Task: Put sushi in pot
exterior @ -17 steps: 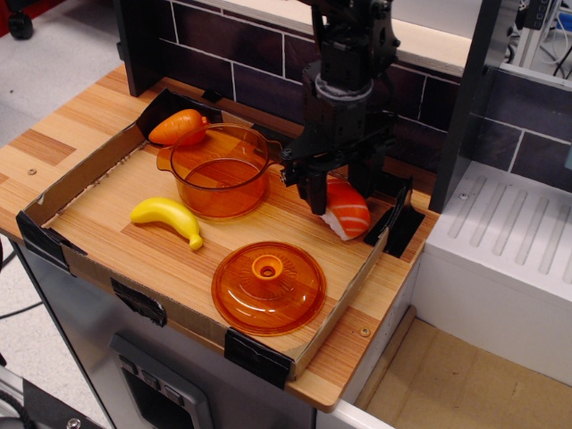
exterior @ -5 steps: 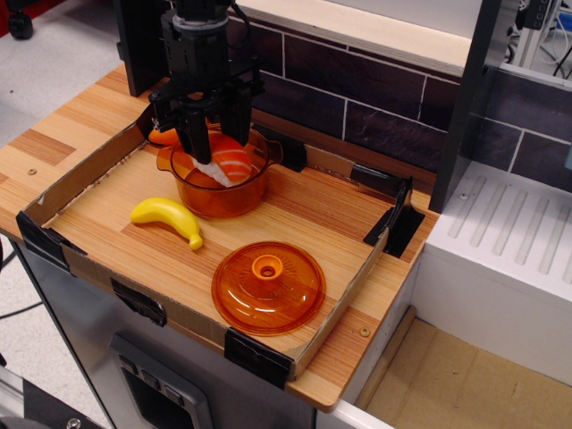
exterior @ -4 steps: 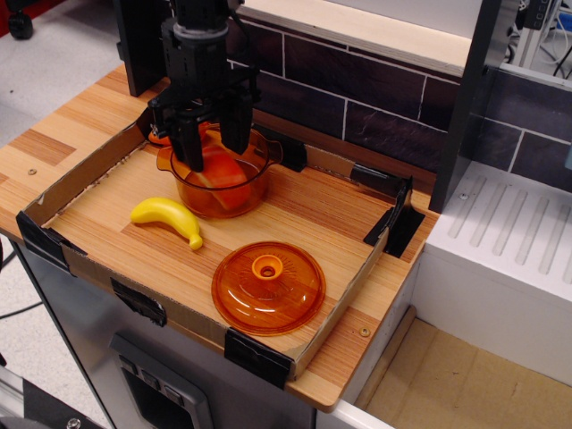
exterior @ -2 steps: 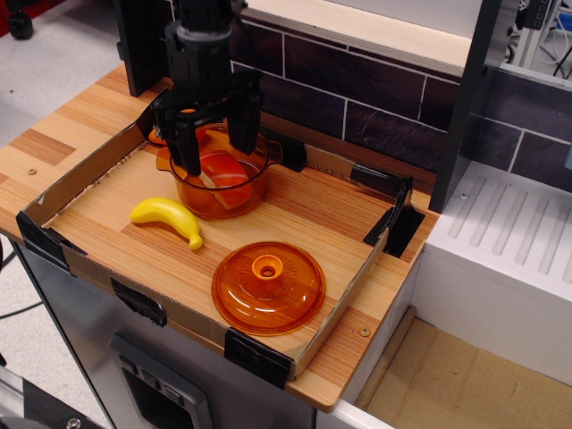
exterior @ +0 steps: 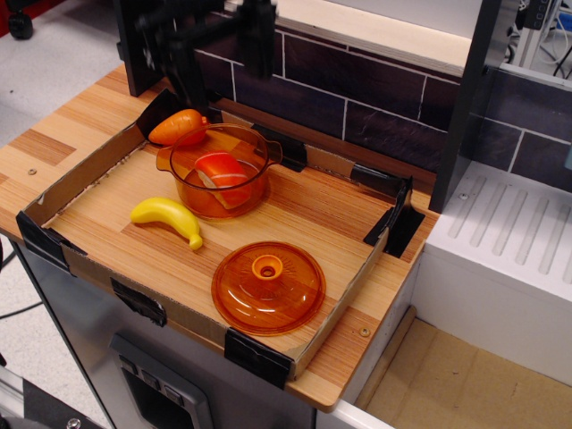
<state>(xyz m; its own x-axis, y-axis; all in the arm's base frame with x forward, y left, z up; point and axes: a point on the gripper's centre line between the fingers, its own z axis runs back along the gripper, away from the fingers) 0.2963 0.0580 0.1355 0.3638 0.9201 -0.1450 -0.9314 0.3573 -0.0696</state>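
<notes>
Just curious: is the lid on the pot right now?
No, the lid lies flat on the tray, apart from the open pot.

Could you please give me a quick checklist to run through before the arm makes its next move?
1. Sushi inside the pot: ok, it lies in the bowl.
2. Gripper free of the sushi: ok, fingers spread, nothing between them.
3. Gripper above the pot rim: ok, raised well over it.
4. Pot upright: ok.
5. Lid out of the way: ok, flat near the tray's front.
6. Banana and carrot outside the pot: ok.
</notes>
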